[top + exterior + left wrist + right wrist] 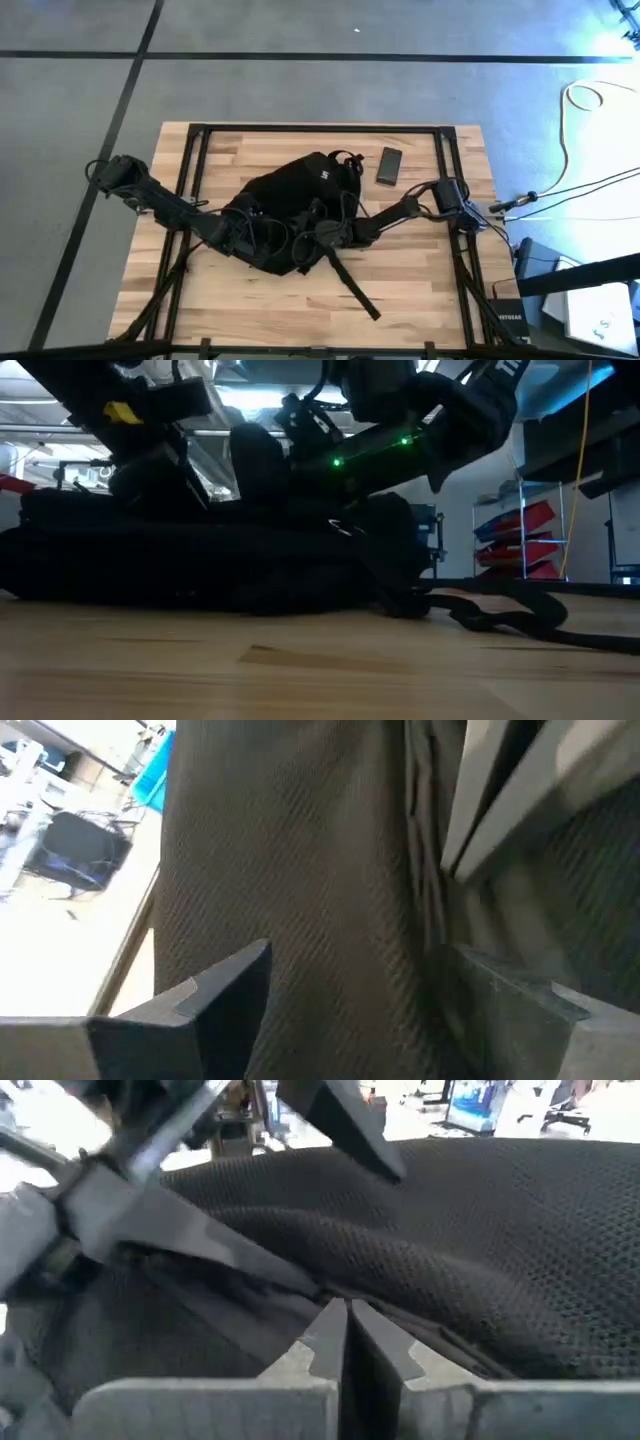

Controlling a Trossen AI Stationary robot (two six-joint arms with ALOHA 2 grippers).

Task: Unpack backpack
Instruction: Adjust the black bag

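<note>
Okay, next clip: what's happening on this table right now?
Both arms are working on the black backpack lying flat mid-table. The left gripper is open against its fabric on the left side; the right gripper is shut at a seam from the right. A small dark device lies on the table beside the bag. Nothing is visibly coming out yet.

The backpack (290, 215) lies flat near the middle of the counter (400, 290), a little toward its far edge. One strap (352, 285) trails from it across the counter toward the near edge. A small flat device (389, 166) lies on the counter just beside the backpack, toward the far right corner, apart from it. The left gripper (248, 235) rests against the backpack's left side, with fabric between its spread fingers. The right gripper (322, 233) is at the backpack's near side, its fingers (322, 1342) closed together against the fabric.
</note>
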